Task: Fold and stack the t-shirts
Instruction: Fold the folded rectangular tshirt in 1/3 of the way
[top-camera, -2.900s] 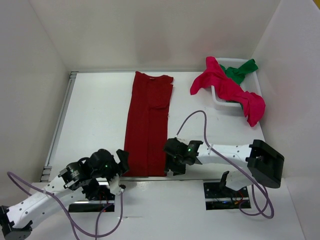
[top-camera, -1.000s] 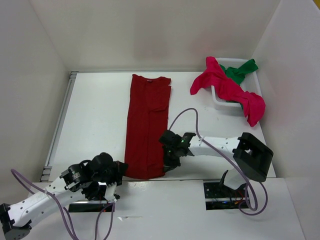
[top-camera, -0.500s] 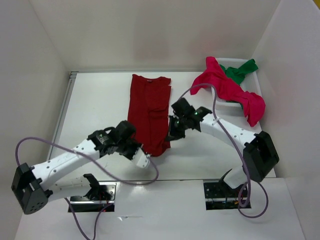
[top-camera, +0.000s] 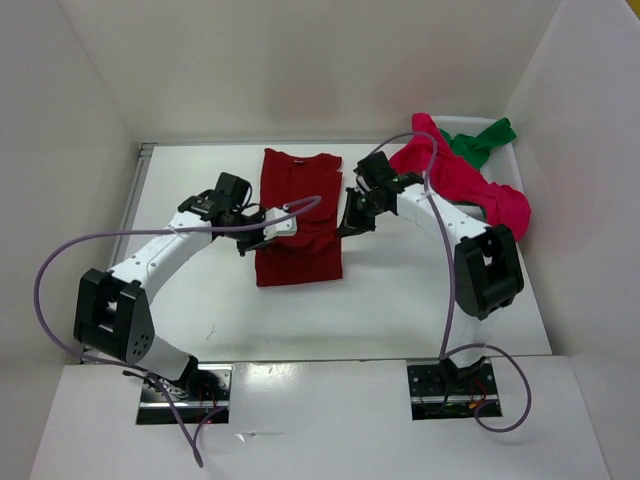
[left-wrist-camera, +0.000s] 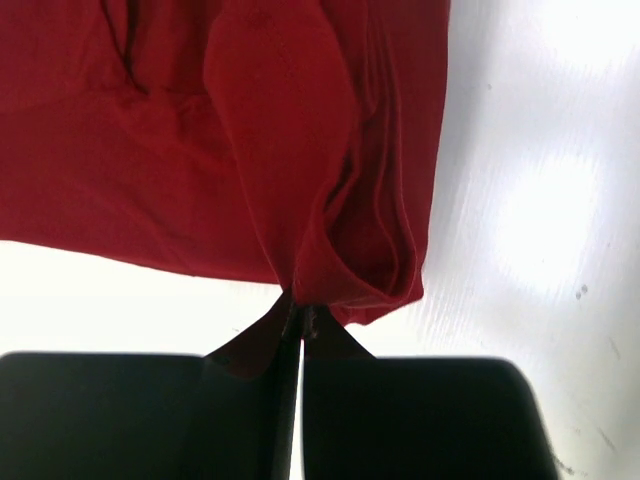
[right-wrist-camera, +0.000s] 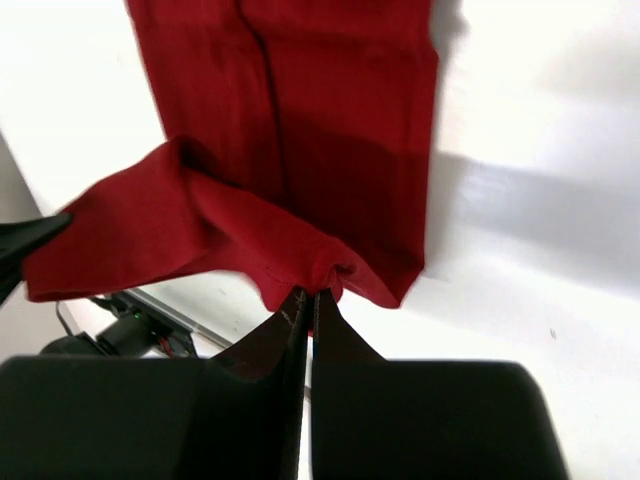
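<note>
hem of dark red t-shirt (top-camera: 300, 190) now up over its middle

A white table (top-camera: 400, 290), evenly lit, boxed in by 3 plain white panels: back wall (top-camera: 300, 60), left wall (top-camera: 55, 150), right wall (top-camera: 585, 140). A metal strip (top-camera: 118, 250) edges its left side.

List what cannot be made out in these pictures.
- Basket: top view, mostly covered by the crimson shirt and green shirt; contents hidden.
- Green shirt: top view, only part shows beside the crimson shirt.
- Dark red shirt: wrist views, cut off by the top edge; layers pinched by left gripper and right gripper hidden in the folds.
</note>
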